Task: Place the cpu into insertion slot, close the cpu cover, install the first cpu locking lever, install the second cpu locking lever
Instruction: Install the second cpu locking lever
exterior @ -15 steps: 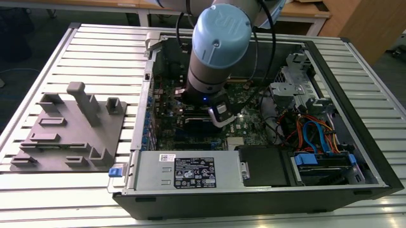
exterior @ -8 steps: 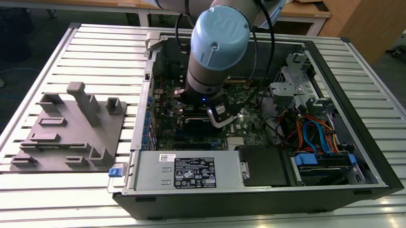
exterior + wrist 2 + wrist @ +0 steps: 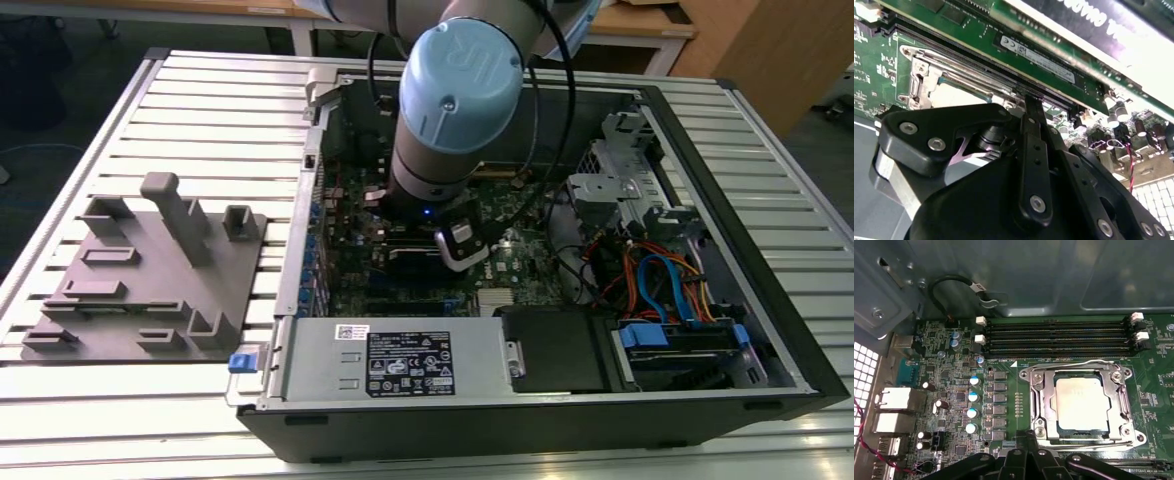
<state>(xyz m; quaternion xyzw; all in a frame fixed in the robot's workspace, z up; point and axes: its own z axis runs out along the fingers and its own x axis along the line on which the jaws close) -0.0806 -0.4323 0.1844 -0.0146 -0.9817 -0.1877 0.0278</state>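
1. Inside, the open computer case (image 3: 747, 300) on the slatted table (image 3: 200, 120) holds a green motherboard (image 3: 534, 225), a grey power supply box (image 3: 387, 362) along its near wall, and blue and orange cables (image 3: 661, 285) by the drive bays at the exterior view's right.
2. On the table at the exterior view's left, well apart from the case, lies a grey fixture plate (image 3: 134, 290) with raised blocks.
3. The arm (image 3: 447, 110) reaches down into the case, its wrist over the middle of the board.
4. In the first wrist view the insertion slot (image 3: 1036, 405) sits on the board just beside four black memory slots (image 3: 1059, 337).
5. The cpu (image 3: 1081, 402) lies flat in that slot, a pale silver square top.
6. The cpu cover (image 3: 1121, 402), a thin silver frame, lies down around the chip, which shows through its window.
7. A thin wire lever (image 3: 1074, 363) runs along the socket side nearest the memory slots; whether it is latched cannot be told.
8. The gripper (image 3: 1026, 440) hangs just beside the socket's edge away from the memory slots, its black fingers (image 3: 1034, 145) drawn close together with nothing between them.
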